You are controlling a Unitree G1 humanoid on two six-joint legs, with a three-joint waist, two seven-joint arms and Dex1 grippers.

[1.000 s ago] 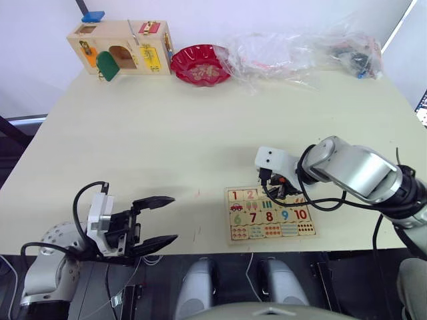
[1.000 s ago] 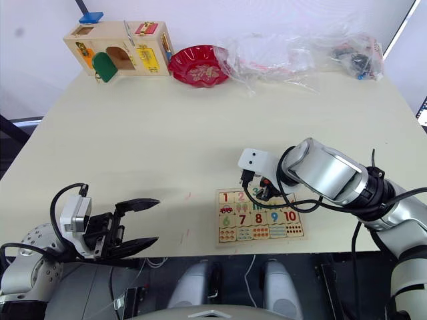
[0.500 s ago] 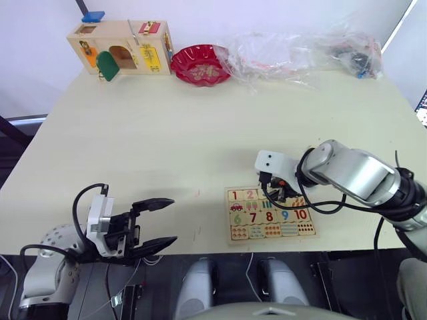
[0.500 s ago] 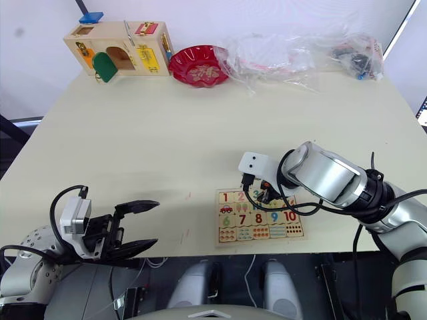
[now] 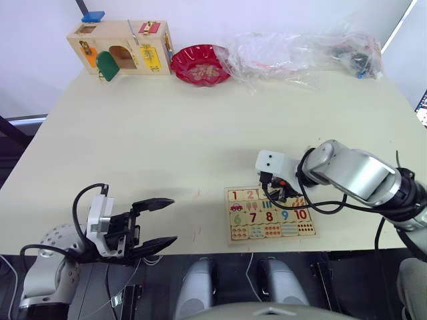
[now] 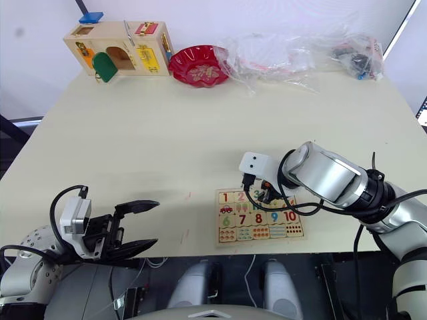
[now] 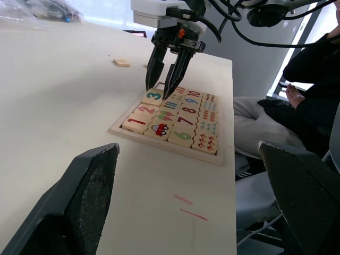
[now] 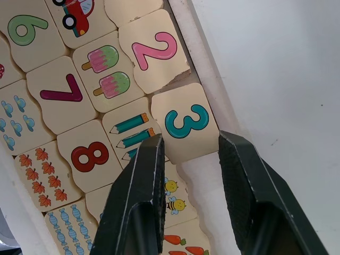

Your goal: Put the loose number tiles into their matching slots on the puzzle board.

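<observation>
Pale wooden tile 3 (image 8: pixel 185 124) sits in its top-row slot on the puzzle board (image 5: pixel 271 215), right gripper (image 8: pixel 192 154) fingers closed on either side, gripping it. Another loose tile (image 7: pixel 121 62) waits at the board's 12 o'clock. Left gripper (image 5: pixel 155 222) idles, spread wide.

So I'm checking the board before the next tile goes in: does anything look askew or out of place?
Yes. The 3 tile sits rotated in the top row of the puzzle board, overlapping the frame rather than square like the 2 tile. The right pincer straddles it, fingers closed on its sides. A small wooden piece lies apart on the table.
</observation>
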